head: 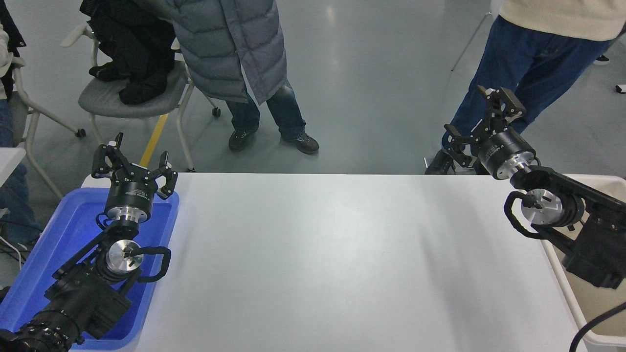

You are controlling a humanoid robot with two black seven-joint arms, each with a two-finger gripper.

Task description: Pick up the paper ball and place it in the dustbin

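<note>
The paper ball is not visible in the head view. The dustbin (604,178) is a beige tub at the table's right edge, largely covered by my right arm. My right gripper (473,115) is open and empty, raised beyond the table's far right corner and pointing away from me. My left gripper (133,154) is open and empty, parked over the far end of the blue tray (49,244) at the lower left.
The white table (332,254) spans the middle. Two people stand at the far side, one in a grey padded coat (230,44), one in blue jeans (533,63) close behind my right gripper. A chair (127,100) stands at the top left.
</note>
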